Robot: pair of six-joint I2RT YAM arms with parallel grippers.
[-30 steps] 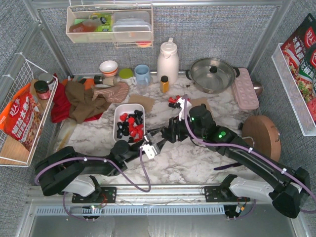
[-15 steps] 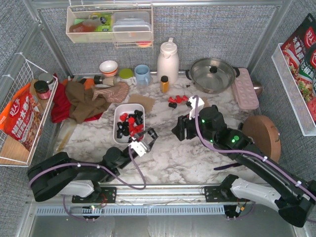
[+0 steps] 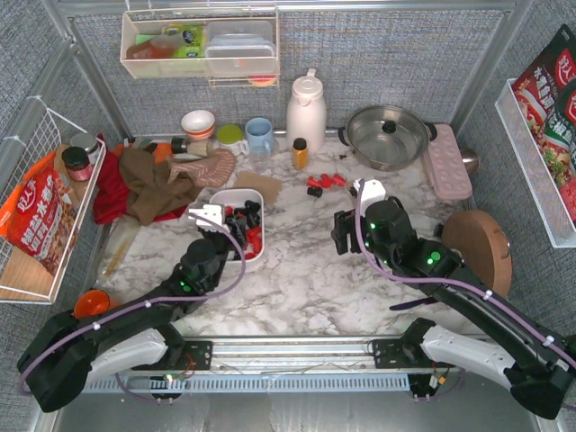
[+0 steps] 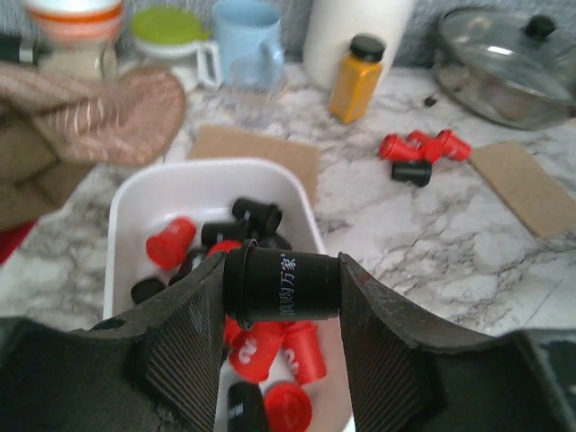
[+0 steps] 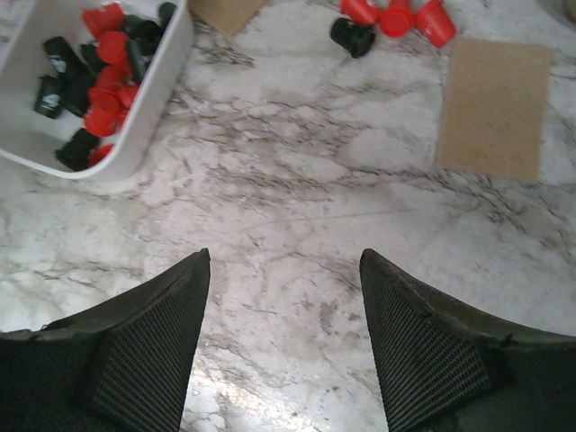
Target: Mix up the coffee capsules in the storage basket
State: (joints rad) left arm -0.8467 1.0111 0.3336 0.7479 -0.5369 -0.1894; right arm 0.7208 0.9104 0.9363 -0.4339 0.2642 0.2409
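Note:
The white storage basket holds several red and black coffee capsules. My left gripper hangs over the basket's near end. It is shut on a black capsule that lies sideways between the fingers. A few loose red capsules and a black one lie on the marble near the back. My right gripper is open and empty over bare marble, right of the basket.
An orange-yellow bottle, a white jug, a blue cup and a lidded pot line the back. Cork mats, a pink tray, a wooden board and cloths lie around.
The two grippers were close together right of the basket. My left gripper has swung left over the basket with the black capsule; my right gripper has opened and drawn back to the right.

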